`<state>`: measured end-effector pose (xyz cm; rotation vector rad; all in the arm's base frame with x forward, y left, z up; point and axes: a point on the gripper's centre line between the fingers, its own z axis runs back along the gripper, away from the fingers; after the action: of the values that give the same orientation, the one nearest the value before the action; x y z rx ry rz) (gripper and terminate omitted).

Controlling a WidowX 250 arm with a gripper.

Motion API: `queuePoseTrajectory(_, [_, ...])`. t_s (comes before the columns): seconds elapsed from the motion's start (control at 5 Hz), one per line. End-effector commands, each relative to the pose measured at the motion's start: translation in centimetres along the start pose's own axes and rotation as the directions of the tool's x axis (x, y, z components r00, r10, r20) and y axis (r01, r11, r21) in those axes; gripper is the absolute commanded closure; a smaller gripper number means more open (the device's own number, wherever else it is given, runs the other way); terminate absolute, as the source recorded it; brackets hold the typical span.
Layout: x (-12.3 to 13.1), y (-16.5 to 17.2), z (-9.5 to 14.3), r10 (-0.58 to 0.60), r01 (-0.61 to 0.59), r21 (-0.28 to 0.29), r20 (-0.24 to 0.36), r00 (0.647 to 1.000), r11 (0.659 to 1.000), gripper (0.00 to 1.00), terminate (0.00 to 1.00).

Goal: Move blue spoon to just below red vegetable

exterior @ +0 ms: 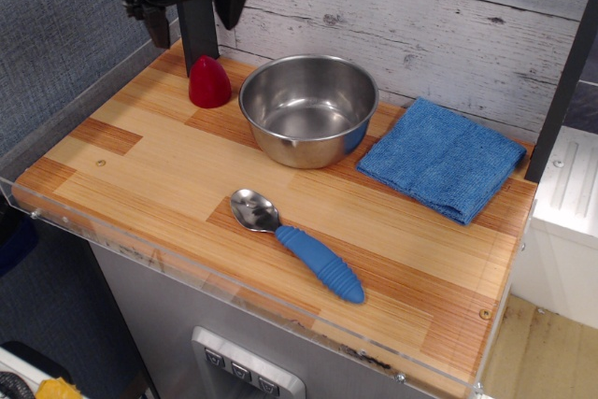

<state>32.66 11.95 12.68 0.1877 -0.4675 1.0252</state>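
The blue spoon (301, 243) lies flat near the table's front edge, metal bowl to the left, ribbed blue handle pointing right and toward the front. The red vegetable (208, 82), a small glossy cone, stands upright at the back left, just left of the steel bowl. My gripper (192, 18) hangs high at the back left, above and slightly left of the red vegetable. Its two black fingers are spread apart and hold nothing. It is far from the spoon.
A steel bowl (309, 107) stands at the back middle. A folded blue cloth (441, 158) lies at the right. A black post (197, 35) rises behind the red vegetable. A clear rim (140, 259) edges the wooden table's front and left.
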Motion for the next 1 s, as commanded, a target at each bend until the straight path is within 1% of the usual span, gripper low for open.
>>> queuePoseTrajectory(0.0, [-4.4, 0.0, 3.3, 0.080, -0.084, -0.056, -0.084, 0.993, 0.995, 0.00, 0.00])
queuePoseTrajectory(0.4, [-10.4, -1.1, 2.5, -0.044, 0.036, -0.063, -0.139, 0.989, 0.997, 0.00, 0.00])
queuePoseTrajectory(0.6, [-13.4, -1.3, 1.6, -0.089, 0.073, -0.095, -0.173, 0.981, 0.993, 0.00, 0.00])
queuePoseTrajectory(0.8, [-15.7, -1.2, 0.1, -0.117, 0.094, -0.113, -0.214, 0.970, 0.989, 0.00, 0.00])
